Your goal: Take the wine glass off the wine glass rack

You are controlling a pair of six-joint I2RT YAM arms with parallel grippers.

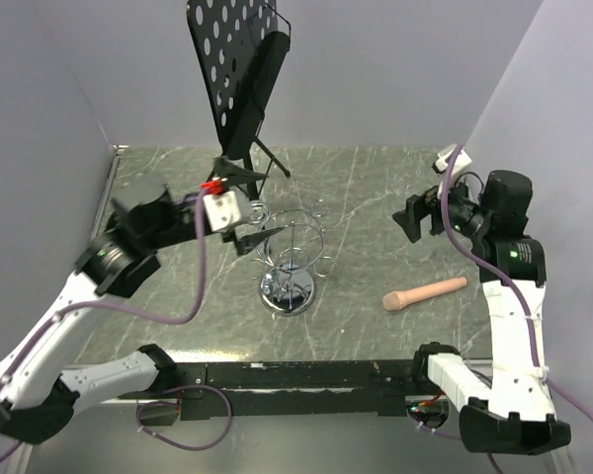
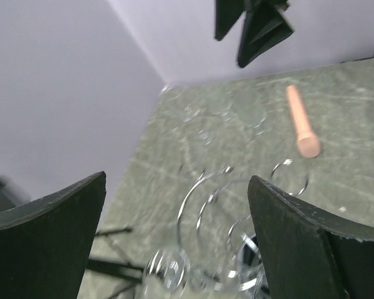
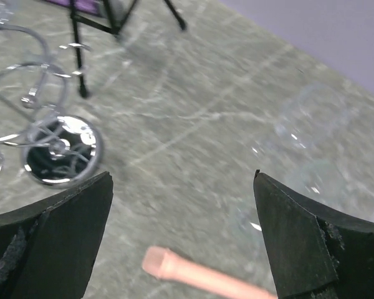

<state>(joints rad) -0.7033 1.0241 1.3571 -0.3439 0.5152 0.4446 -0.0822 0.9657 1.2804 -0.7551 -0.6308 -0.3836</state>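
Note:
The chrome wine glass rack (image 1: 287, 292) stands mid-table; its wire loops (image 2: 190, 205) and shiny round base (image 3: 61, 149) show in the wrist views. A clear wine glass (image 3: 308, 118) rests on the table at the right, faint and blurred, just beyond my right gripper (image 3: 182, 180), which is open with nothing between its fingers. From the left wrist that glass (image 2: 252, 115) appears under the right gripper's black fingers. My left gripper (image 2: 177, 187) is open at the rack's left side (image 1: 245, 235), over the loops. A round clear glass piece (image 2: 168, 271) shows among the near loops; I cannot tell what it is.
A peach-coloured cylinder (image 1: 425, 293) lies on the table right of the rack, at the bottom of the right gripper's view (image 3: 199, 277). A black perforated music stand (image 1: 239, 79) on a tripod stands at the back. Grey walls close the table on three sides.

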